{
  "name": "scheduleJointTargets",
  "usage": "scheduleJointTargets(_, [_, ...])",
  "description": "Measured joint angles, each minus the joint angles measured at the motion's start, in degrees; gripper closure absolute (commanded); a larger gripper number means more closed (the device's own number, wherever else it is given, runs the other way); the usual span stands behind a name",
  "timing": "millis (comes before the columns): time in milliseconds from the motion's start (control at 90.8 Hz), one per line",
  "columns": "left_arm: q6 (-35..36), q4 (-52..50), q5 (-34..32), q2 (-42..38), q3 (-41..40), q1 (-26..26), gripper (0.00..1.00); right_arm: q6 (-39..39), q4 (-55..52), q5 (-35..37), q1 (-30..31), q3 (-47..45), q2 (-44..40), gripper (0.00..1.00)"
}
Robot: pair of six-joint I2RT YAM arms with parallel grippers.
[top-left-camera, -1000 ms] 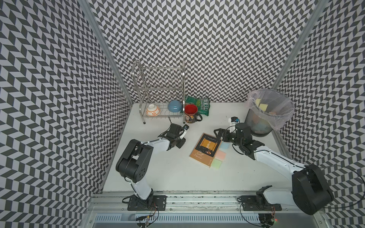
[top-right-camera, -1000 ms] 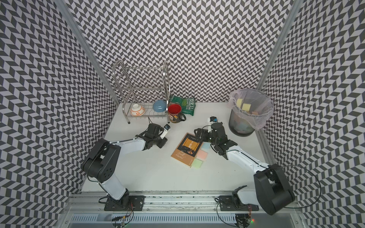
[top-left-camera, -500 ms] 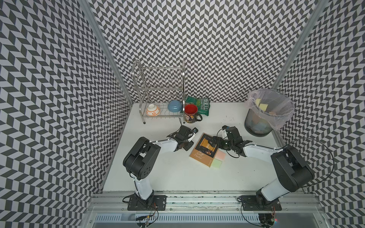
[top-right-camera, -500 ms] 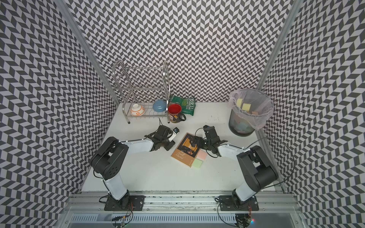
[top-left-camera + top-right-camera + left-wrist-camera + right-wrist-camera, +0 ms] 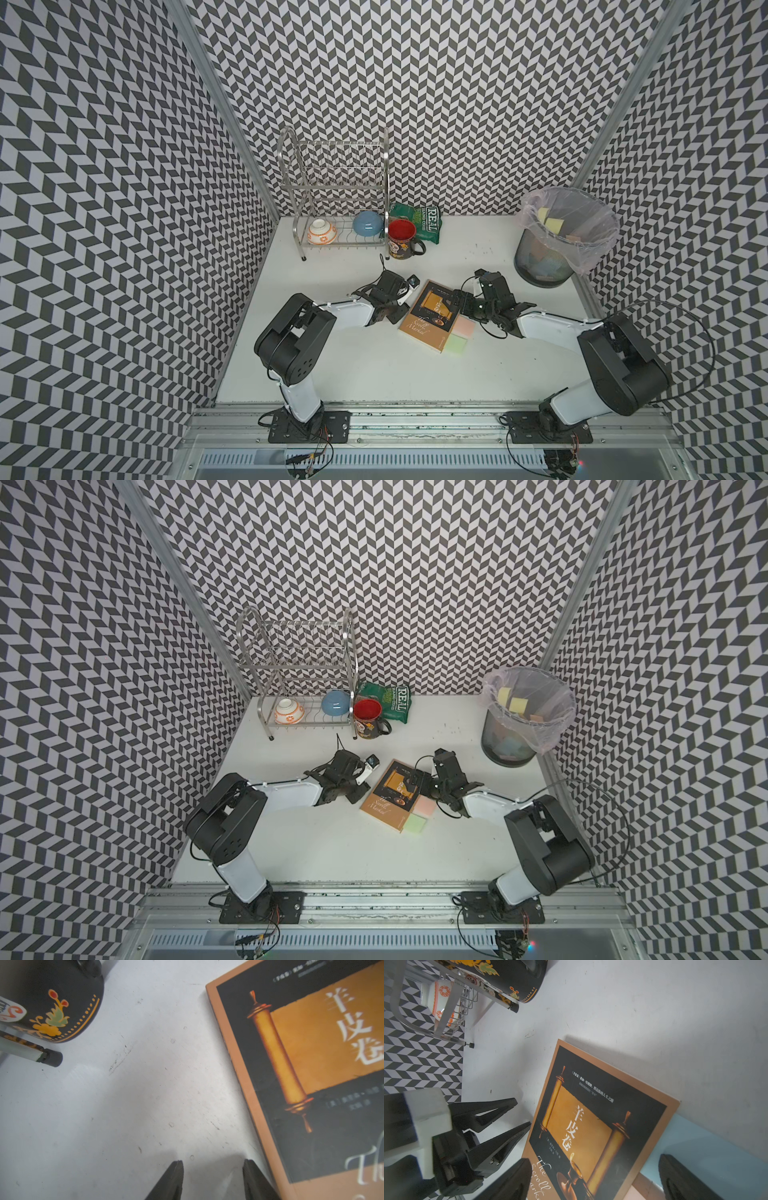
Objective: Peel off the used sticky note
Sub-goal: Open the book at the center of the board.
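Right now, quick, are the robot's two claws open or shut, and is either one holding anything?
Left gripper: open, empty, over bare table beside the book.
Right gripper: wide open, empty, straddling the book's edge above the blue sticky note.

You've bare table [image 5: 374,374] in front of the book [image 5: 432,318]. Behind it, mug [image 5: 402,240] and rack [image 5: 338,199] crowd the left; bin [image 5: 561,237] blocks far right.

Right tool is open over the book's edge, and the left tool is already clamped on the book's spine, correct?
Not quite. The left tool is open beside the book, its jaws over bare table, gripping nothing, as the left wrist view shows. The right tool is open over the book's edge.
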Motion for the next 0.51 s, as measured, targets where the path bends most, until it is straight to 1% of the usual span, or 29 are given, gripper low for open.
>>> scheduleJointTargets(187, [0.00, 0.63, 0.20, -0.31, -0.68, -0.07, 0.50, 0.22, -0.04, 0.26, 0.00, -0.09, -0.42, 0.01])
scheduleJointTargets(507, [0.02, 0.83, 0.22, -0.31, -0.79, -0.07, 0.50, 1.25, 1.86, -0.57, -0.02, 0.55, 1.77, 0.02])
